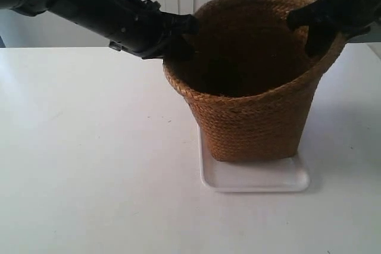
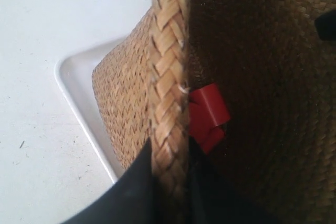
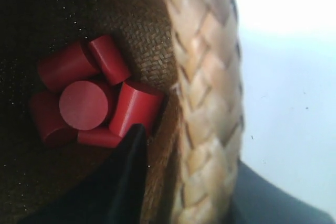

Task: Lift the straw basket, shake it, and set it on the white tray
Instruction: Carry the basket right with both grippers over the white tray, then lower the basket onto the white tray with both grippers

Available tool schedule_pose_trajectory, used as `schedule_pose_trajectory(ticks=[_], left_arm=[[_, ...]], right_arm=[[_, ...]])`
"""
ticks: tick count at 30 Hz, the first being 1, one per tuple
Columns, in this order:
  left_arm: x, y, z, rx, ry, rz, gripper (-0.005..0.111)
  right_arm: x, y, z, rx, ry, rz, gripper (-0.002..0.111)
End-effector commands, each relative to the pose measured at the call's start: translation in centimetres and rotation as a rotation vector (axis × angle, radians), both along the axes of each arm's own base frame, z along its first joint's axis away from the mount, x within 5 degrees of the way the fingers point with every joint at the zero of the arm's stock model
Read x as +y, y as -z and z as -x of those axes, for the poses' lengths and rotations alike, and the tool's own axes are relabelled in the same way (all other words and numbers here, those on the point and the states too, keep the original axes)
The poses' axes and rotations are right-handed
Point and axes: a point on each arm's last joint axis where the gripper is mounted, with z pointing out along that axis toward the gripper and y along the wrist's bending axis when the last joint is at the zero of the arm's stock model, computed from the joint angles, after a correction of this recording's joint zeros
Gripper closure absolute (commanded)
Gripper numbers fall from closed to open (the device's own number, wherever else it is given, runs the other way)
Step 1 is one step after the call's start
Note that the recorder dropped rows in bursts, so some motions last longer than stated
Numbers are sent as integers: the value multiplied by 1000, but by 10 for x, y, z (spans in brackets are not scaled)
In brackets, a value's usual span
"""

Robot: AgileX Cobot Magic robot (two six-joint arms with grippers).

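- Large brown braided-straw basket [image 1: 256,117], bucket-shaped with a wide round rim and a narrower base; it stands upright on the flat glossy white rectangular plastic tray [image 1: 256,181], with no gap visible under the base; the base covers most of the tray, leaving a bare strip on the side nearest the exterior camera.
- The tray lies on the plain white table [image 1: 89,147]; its low rim and rounded corner also show beside the basket wall in the left wrist view [image 2: 79,103].
- Left gripper [image 2: 169,174]: jaws closed onto the basket's braided rim, one black finger [image 2: 137,187] outside the wall and the other inside.
- Right gripper [image 3: 202,182]: jaws likewise clamped across the rim, one dark finger [image 3: 123,177] inside the basket and one outside.
- Exterior view: the arm at the exterior view's left [image 1: 113,13] and the arm at the exterior view's right [image 1: 351,1] meet the rim at opposite sides.
- Red cylindrical pieces [image 3: 86,103] lie in a loose cluster on the dark inside bottom, close to the wall; some also show in the left wrist view [image 2: 207,116].
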Motion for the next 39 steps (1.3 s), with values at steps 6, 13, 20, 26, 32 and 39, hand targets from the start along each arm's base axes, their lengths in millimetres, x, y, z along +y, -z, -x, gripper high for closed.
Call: schedule_pose_trajectory(ticks=[6, 13, 20, 26, 32, 39], left_arm=[[-5, 4, 1, -2, 52, -37, 107], [-5, 7, 0, -3, 55, -54, 107], [-5, 7, 1, 15, 51, -47, 107], [-5, 7, 1, 14, 51, -48, 107], [-5, 7, 1, 16, 53, -48, 105], [-5, 7, 0, 11, 54, -50, 67]], right_arm=[[-9, 17, -6, 3, 38, 57, 108], [-9, 28, -5, 15, 38, 57, 108], [-12, 28, -6, 3, 32, 96, 108], [-13, 28, -5, 14, 31, 108, 108], [-13, 28, -4, 27, 33, 107, 103], [-13, 28, -5, 16, 33, 105, 73]])
